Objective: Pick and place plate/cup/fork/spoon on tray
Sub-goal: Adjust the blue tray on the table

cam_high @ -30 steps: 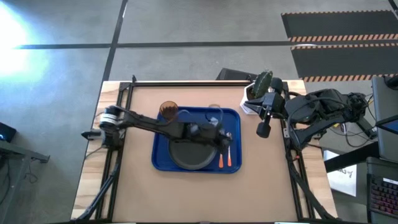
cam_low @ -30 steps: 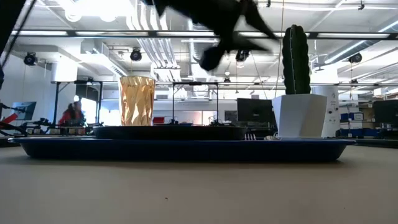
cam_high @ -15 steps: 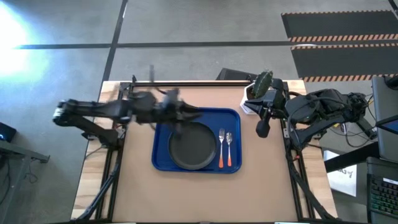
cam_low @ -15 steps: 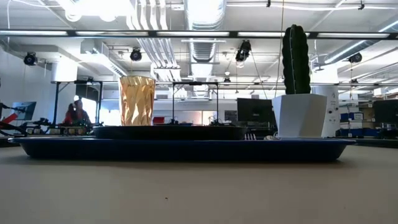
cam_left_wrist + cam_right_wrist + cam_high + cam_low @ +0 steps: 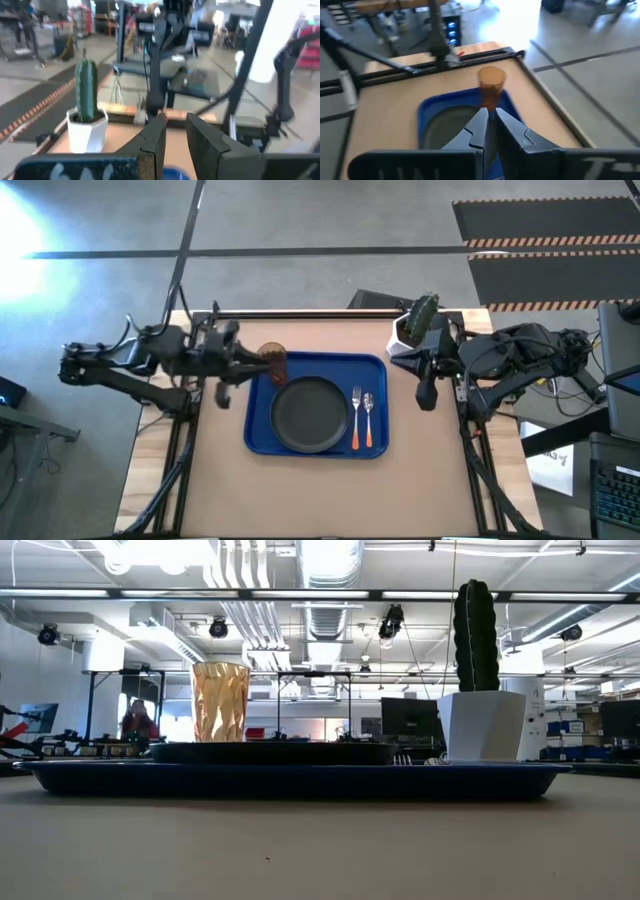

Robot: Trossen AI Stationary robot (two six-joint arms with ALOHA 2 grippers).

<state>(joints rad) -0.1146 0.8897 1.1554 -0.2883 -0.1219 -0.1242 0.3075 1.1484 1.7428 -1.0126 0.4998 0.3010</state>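
The blue tray [image 5: 262, 442] lies at the table's middle. On it the black plate [image 5: 311, 412] rests flat, the amber cup [image 5: 272, 360] stands upright in the far left corner, and the fork [image 5: 355, 418] and spoon [image 5: 368, 418] lie side by side at the right, orange handles toward the near edge. My left gripper [image 5: 222, 394] hangs near the table's left edge beside the tray, slightly open and empty. My right gripper [image 5: 424, 392] hangs at the right edge, shut and empty. The low view shows cup [image 5: 220, 702], plate [image 5: 270, 752] and tray [image 5: 290, 778], and no gripper.
A white pot with a green cactus [image 5: 412, 332] stands at the far right, beside my right arm; it also shows in the low view [image 5: 485, 725]. Black frame rails run along the table's left, right and far edges. A person [image 5: 138, 722] is far off in the room.
My left gripper has gone from above the fork and spoon at the tray's right part, quickly across the tray toward the table's left edge, and now hangs beside the tray's left side. The things on the tray have kept their places.
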